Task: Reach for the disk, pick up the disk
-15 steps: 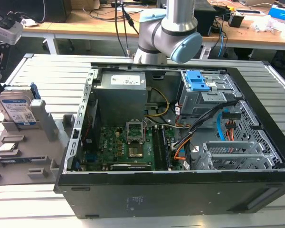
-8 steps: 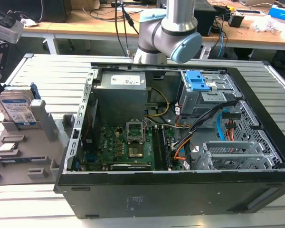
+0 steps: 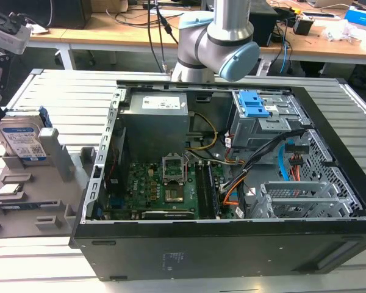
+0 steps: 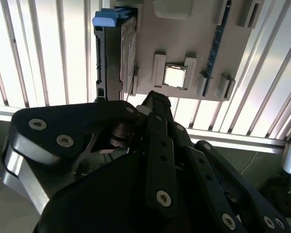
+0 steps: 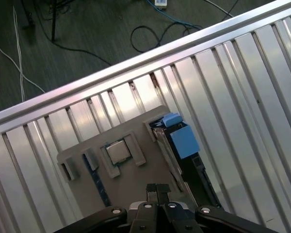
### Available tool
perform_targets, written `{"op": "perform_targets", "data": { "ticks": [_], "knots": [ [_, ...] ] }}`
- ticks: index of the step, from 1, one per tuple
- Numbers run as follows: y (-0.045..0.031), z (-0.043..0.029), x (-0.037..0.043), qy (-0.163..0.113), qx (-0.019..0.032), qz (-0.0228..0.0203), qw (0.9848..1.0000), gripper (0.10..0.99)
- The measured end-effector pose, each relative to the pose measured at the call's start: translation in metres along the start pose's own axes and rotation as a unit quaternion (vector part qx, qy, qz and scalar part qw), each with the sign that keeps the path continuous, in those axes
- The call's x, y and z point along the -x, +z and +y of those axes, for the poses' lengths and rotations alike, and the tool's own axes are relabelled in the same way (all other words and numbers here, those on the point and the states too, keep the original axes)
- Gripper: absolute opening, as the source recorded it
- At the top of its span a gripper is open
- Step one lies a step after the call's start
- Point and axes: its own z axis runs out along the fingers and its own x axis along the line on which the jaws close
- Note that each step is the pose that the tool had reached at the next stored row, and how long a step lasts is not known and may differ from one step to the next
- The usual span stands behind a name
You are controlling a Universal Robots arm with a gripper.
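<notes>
On grey holder (image 3: 60, 160), disk (image 3: 23, 139) standing on edge

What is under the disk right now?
The disk stands on edge in a slot of the grey holder, which lies on the slatted table. The slot walls cover its lower edge, so what it rests on inside is hidden.

disk (image 3: 23, 141) base hidden in holder (image 3: 61, 163), arm (image 3: 224, 33) top cropped
</notes>
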Motion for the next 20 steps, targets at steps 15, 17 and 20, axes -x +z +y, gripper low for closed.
{"op": "perform_targets", "data": {
  "ticks": [15,17,20],
  "knots": [
    [0.0,0.0,0.0,-0.065,0.0,0.0025,0.9979,0.106],
    [0.0,0.0,0.0,-0.076,0.0,0.0029,0.9971,0.106],
    [0.0,0.0,0.0,-0.096,0.0,0.0037,0.9953,0.106]
  ]
}}
